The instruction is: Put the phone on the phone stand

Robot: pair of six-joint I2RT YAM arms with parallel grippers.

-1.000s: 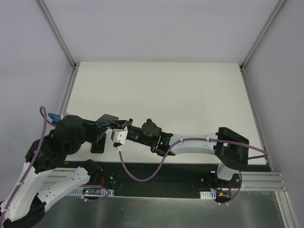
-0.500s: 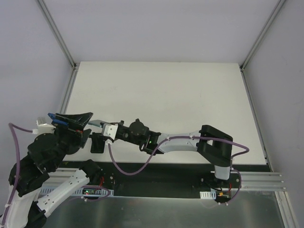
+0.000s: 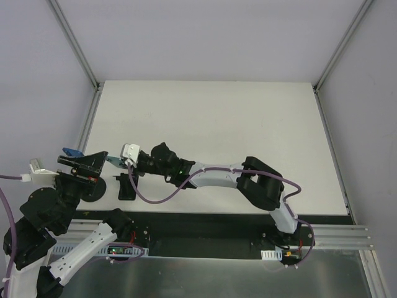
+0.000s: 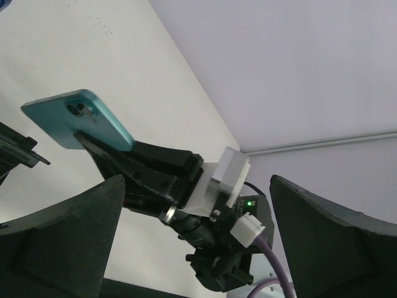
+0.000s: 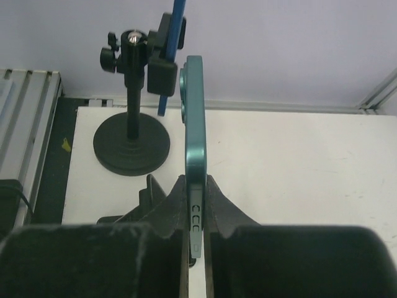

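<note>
The phone point(image 5: 195, 124) has a teal back and stands on edge in the right wrist view, with my right gripper point(image 5: 195, 186) shut on its lower end. From above, that gripper point(image 3: 119, 160) holds the phone point(image 3: 113, 159) over the table's left side. The phone stand point(image 5: 131, 146), with a black disc base, thin stem and clamp on top, rises just beyond and left of the phone. My left gripper point(image 3: 84, 164) is open beside the stand's base point(image 3: 96, 192), which the arm partly hides. The left wrist view looks between its wide-apart fingers point(image 4: 62, 236) at the phone point(image 4: 77, 118).
A blocky matte black piece point(image 3: 127, 185) lies on the table just right of the stand's base, under the right gripper. A blue part point(image 3: 71, 152) sticks up at the stand's top. A purple cable point(image 3: 158, 197) loops from the right wrist. The table's left edge is close.
My left gripper has opened and its arm has drawn back to the left. The right arm has carried the phone leftward, nearer the stand.
</note>
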